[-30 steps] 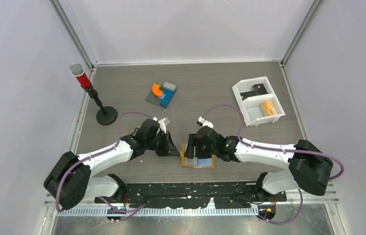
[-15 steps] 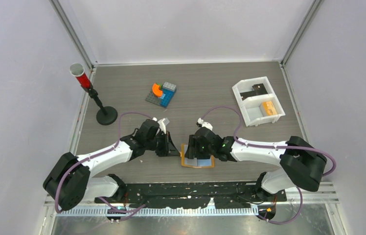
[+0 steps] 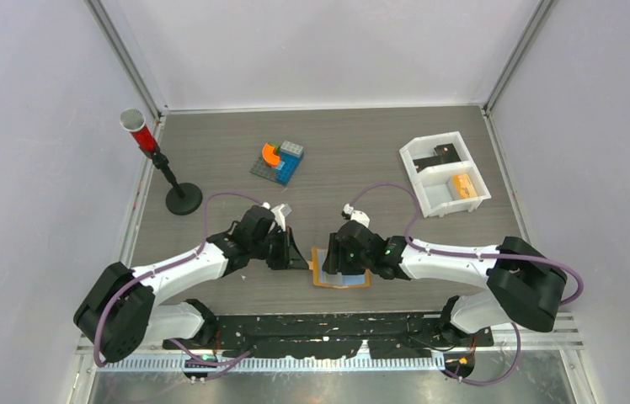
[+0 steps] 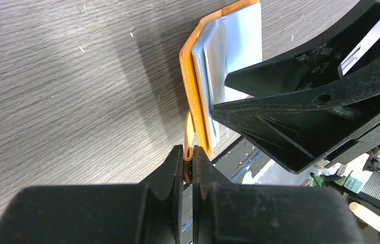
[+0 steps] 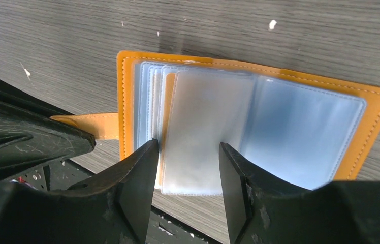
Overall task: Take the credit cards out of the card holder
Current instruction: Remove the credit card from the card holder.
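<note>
Your left fingers (image 4: 174,165) clamped the tab (image 4: 188,133) of the tan-orange bifold card holder (image 5: 127,96); right fingers (image 5: 139,175), apart astride its clear plastic sleeve (image 5: 203,127), seemingly needed centring.

Card holder (image 5: 127,96): tan-orange cover, pale stitch line along edge; tab (image 5: 96,125) same orange.
Sleeves (image 5: 305,132): pale blue, cloudy-clear.
Table (image 3: 362,143): grey-brown wood grain, white flecks.
Tray (image 3: 440,204): white; block (image 3: 462,185) inside orange.
Brick stack (image 3: 279,160): grey, blue, orange, green.
Stand (image 3: 184,199): black base, red tube.
Left gripper (image 4: 189,160), right gripper (image 5: 188,152): black.
Arms (image 3: 185,268) white, cables (image 3: 387,187) purple.
</note>
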Action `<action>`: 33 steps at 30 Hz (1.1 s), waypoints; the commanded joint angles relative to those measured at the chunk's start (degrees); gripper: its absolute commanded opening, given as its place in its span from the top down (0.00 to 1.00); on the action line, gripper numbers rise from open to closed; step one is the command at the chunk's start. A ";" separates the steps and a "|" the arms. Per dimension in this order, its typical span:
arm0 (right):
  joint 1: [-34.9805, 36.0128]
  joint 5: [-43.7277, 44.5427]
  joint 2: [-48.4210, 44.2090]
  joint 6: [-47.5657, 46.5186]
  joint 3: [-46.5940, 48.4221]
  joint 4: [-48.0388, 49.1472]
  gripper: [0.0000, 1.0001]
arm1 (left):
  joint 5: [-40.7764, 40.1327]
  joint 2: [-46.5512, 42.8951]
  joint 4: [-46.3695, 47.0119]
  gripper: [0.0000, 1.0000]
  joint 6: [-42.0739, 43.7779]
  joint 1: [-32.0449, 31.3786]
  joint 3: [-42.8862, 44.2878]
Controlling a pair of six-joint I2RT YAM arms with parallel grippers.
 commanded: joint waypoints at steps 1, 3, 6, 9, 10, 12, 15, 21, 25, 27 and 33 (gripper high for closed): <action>0.20 3.83 -2.19 0.67 -1.06 -2.78 0.46 | -1.30 -1.57 -0.67 1.00 1.81 -0.11 0.71; 0.20 4.46 -2.68 0.62 -1.25 -3.44 0.46 | -1.63 -1.62 -1.24 1.00 2.14 -0.13 0.83; 0.20 5.34 -4.06 0.60 -1.34 -4.05 0.46 | -1.88 -1.60 -1.90 1.00 2.66 -0.11 1.07; 0.20 6.28 -5.11 0.48 -1.20 -5.51 0.46 | -2.63 -1.58 -2.93 1.00 3.55 -0.11 1.45; 0.20 6.63 -5.62 0.45 -1.23 -5.78 0.46 | -2.98 -1.69 -3.48 1.00 3.86 -0.15 1.73; 0.20 7.22 -6.33 0.40 -1.26 -6.56 0.46 | -3.60 -1.83 -4.32 1.00 4.64 -0.12 1.92; 0.13 8.14 -7.10 0.08 -1.33 -7.75 0.46 | -4.23 -2.04 -5.28 1.00 5.23 -0.11 2.17; 0.11 8.34 -7.26 -0.46 -1.32 -8.25 0.39 | -4.84 -1.92 -6.61 1.00 6.31 -0.19 2.89; 0.11 8.57 -7.45 -0.99 -1.07 -8.89 0.37 | -5.78 -1.88 -8.23 1.00 7.58 -0.12 3.66; 0.11 9.21 -7.70 -1.35 -0.76 -9.82 0.37 | -6.35 -1.86 -9.20 1.00 8.18 -0.12 4.15; -0.20 11.59 -10.16 -1.74 -0.53 -13.80 0.37 | -7.63 -1.49 -10.67 0.98 9.09 -0.16 5.20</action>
